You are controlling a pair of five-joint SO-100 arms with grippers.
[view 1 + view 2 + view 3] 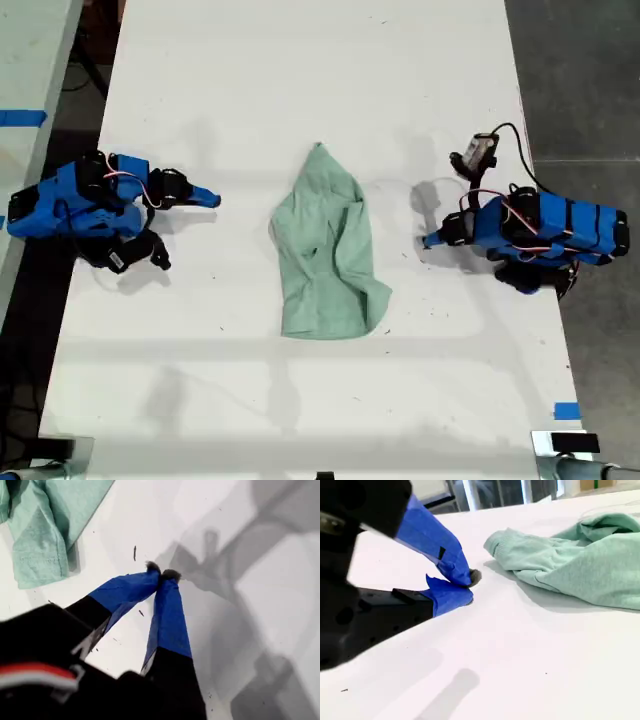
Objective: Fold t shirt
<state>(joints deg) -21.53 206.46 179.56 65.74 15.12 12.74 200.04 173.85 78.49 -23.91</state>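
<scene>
Fingers (170, 615) of my first gripper (161, 573) were pressed together at the tips with nothing between them. The fingers (437, 545) of my second gripper (467, 586) were likewise pressed together and held nothing.

The pale mint-green cloth t shirt (325, 250) lay crumpled at the middle of the white flat surface (300, 80). It sat between the two blue arms and touched neither.

Hazards, as judged:
- The cloth was bunched in overlapping layers. A pinch at a raised fold would probably take several layers at once and produce a skewed fold.
- Both sets of fingers were shut. If brought down unspread, they would push the cloth instead of gripping it.
- The surface looked smooth. A pull from one side alone would likely drag the whole garment.

View comparison:
- The exterior view showed the full outline, narrow toward that view's top and wider toward its bottom, with one arm on each side.
- It did not resolve the fingertips.
- The first wrist view showed a stitched hem edge of the t shirt (45, 525) lying flat.
- The second wrist view, set low, showed a ribbed edge and the height of the folds in the t shirt (580, 565).
- The wrist views did not settle which exterior arm was which.
</scene>
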